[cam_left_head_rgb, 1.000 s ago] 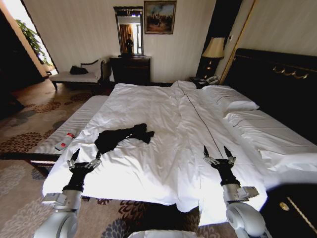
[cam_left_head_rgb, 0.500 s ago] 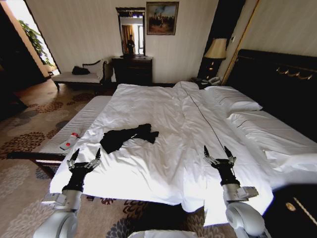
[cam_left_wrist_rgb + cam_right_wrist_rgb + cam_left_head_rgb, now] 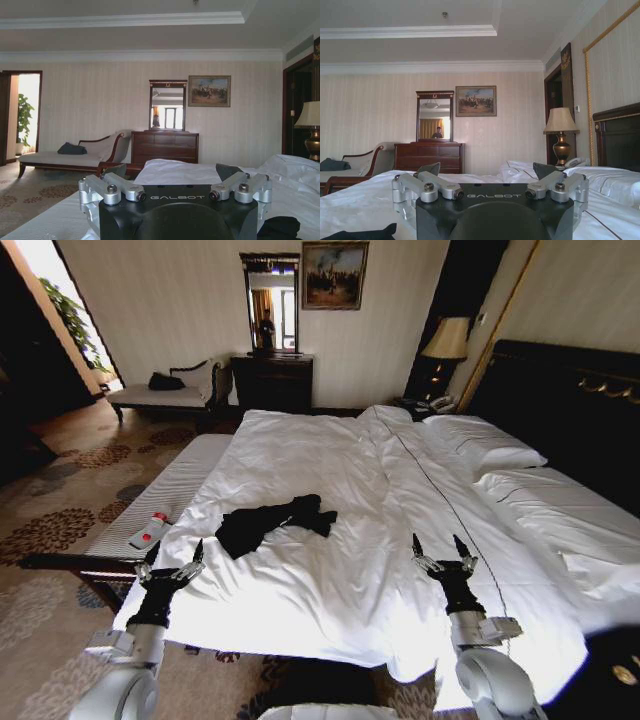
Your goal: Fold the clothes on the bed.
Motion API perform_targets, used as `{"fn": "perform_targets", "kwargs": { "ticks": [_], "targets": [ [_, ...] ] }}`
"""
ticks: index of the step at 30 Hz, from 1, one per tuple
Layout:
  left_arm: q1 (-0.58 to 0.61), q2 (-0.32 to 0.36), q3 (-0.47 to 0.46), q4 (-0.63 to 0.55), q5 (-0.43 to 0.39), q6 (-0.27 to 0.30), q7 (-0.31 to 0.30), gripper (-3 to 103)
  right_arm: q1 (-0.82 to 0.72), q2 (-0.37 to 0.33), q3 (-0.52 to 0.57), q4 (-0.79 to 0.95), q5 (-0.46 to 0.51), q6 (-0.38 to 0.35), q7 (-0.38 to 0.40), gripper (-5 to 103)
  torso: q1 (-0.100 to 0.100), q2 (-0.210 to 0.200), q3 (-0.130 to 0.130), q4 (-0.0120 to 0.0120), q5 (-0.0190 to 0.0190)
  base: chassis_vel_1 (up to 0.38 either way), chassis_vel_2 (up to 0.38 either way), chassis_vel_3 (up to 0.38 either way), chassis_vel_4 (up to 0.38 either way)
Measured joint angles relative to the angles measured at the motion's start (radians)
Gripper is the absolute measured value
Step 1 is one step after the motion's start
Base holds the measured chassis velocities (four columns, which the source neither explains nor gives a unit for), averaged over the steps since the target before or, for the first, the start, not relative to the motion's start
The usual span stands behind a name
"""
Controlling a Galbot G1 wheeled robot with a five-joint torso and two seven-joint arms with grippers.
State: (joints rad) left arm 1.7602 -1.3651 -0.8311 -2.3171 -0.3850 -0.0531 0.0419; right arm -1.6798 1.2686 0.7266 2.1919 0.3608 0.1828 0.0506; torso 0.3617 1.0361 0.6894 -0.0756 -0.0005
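Clothes (image 3: pixel 272 522), a black T-shirt, lie crumpled on the white duvet of the bed (image 3: pixel 340 570), toward its left half and well ahead of both arms. The left gripper (image 3: pixel 171 556) is raised at the bed's near left edge, jaws spread wide and holding nothing. The right gripper (image 3: pixel 444 549) stands over the duvet on the right, likewise wide open and empty.

Crumpled black T-shirt (image 3: pixel 272 521) lies on the white bed (image 3: pixel 340 590), pillows (image 3: pixel 495 452) beyond
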Motion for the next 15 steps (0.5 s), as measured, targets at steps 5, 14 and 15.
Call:
{"fn": "perform_targets", "kwargs": {
  "ticks": [5,14,15],
  "targets": [
    [0.001,-0.003,0.002,-0.001,0.002,-0.001,0.0,100,-0.001,-0.001,0.001,0.0,0.0,0.003,0.001,100,0.0,0.0,0.0,0.0,0.0,-0.009,0.101,0.014,-0.104],
    [0.001,-0.006,0.002,-0.001,0.004,-0.002,0.0,100,0.001,-0.002,0.001,0.001,0.001,0.003,0.001,100,0.0,0.0,0.0,0.0,-0.0001,-0.004,0.131,0.003,-0.127],
    [0.001,-0.007,0.002,-0.001,0.005,-0.002,0.0,100,0.001,-0.002,0.001,0.001,0.001,0.003,0.001,100,0.0,0.0,0.0,0.0,-0.0001,-0.015,0.14,0.015,-0.137]
  ]
}}
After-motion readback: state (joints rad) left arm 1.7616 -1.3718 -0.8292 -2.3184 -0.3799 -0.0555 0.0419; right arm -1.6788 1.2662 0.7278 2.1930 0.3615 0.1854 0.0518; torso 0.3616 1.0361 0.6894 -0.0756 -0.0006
